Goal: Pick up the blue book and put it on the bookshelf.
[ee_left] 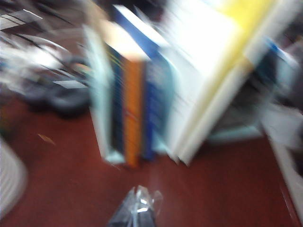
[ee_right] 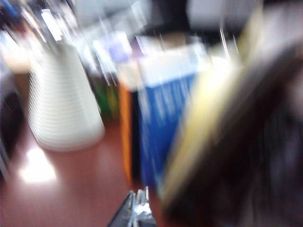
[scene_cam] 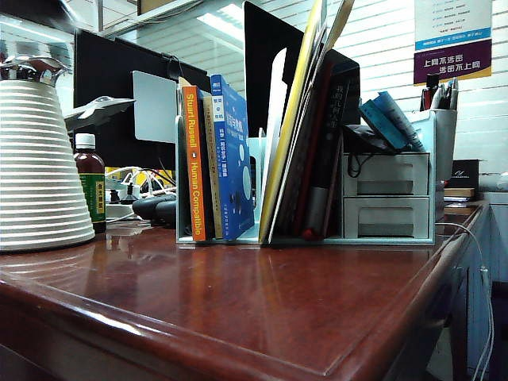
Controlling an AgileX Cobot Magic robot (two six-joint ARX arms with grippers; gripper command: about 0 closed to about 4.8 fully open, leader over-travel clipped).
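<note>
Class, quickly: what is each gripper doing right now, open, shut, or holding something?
Left gripper: shut, holding nothing, above the desk before the bookshelf.
Right gripper: shut, empty, near the blue book.

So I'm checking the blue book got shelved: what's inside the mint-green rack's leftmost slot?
In the bookshelf, the blue book stands upright beside the orange-spined book, a thin yellowish one between them. Anything deeper is hidden. Left gripper and right gripper are shut, empty, off the rack.

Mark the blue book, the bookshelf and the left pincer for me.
blue book (scene_cam: 232, 171): exterior view, on its front cover.
bookshelf (scene_cam: 275, 119): exterior view, on a pale upright divider beside the book.
left pincer (ee_left: 138, 208): left wrist view, on the closed tips above the table, clear of the books.
</note>
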